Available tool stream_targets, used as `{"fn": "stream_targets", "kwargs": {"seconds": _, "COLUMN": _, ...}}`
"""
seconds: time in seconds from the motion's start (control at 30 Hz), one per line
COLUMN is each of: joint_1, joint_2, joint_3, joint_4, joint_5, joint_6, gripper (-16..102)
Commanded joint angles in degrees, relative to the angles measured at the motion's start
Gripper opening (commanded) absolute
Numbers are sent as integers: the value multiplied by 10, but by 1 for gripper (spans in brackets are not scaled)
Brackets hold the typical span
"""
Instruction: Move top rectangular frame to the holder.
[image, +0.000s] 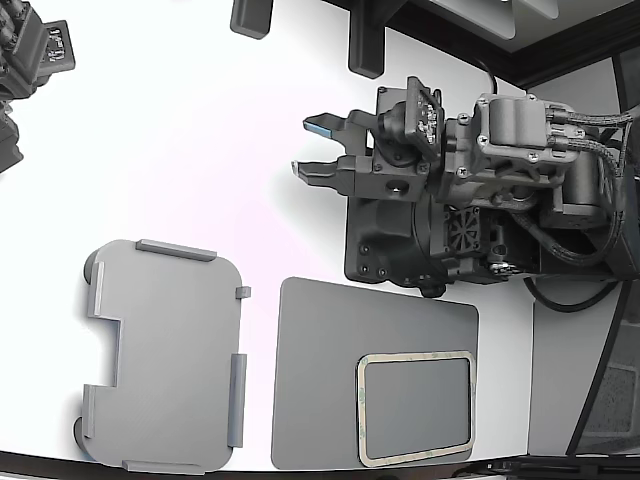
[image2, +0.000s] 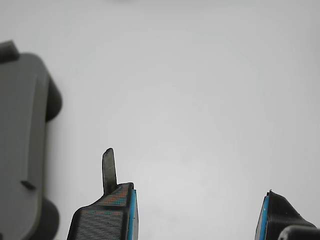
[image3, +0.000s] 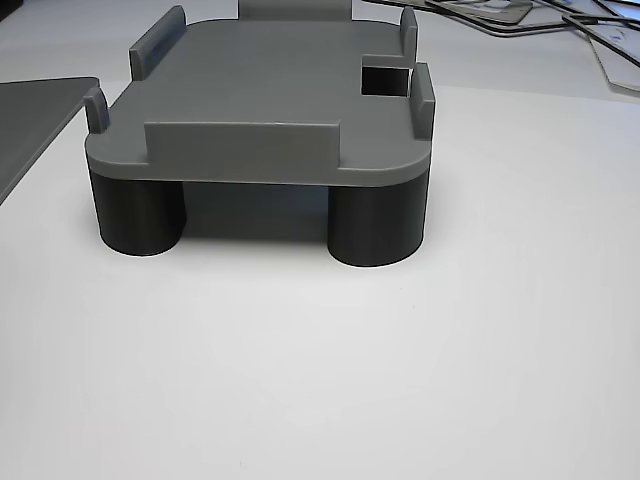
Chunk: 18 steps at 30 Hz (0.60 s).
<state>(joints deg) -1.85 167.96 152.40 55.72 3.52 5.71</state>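
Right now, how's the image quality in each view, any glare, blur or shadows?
Exterior view: the white table is overexposed, though the holder and frame stay sharp. Wrist view: the hand's fingertips are crisp, the holder's edge slightly soft. Other view: sharp, with soft shadow beneath the holder's feet.

Exterior view: overhead, looking straight down on the white table (image: 200, 150), taking in arm, mat (image: 330, 340) and holder (image: 165, 355) near the table's lower edge. Wrist view: close above bare table, looking past the gripper (image2: 197, 215), holder (image2: 20, 145) at frame edge. Other view: low, near table level, close to the holder (image3: 270, 120), facing it side-on. All three share the holder.
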Motion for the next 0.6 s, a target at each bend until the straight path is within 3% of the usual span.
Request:
{"fn": "stream_targets", "kwargs": {"seconds": 0.0, "joint_1": -9, "joint_2": 5, "joint_3": -15, "joint_4": -4, "joint_5": -15, "joint_6": -13, "gripper": 100}}
{"fn": "stream_targets", "kwargs": {"seconds": 0.57, "joint_1": -8, "joint_2": -13, "joint_3": -60, "joint_4": -4, "joint_5": -11, "joint_6": -18, "gripper": 100}}
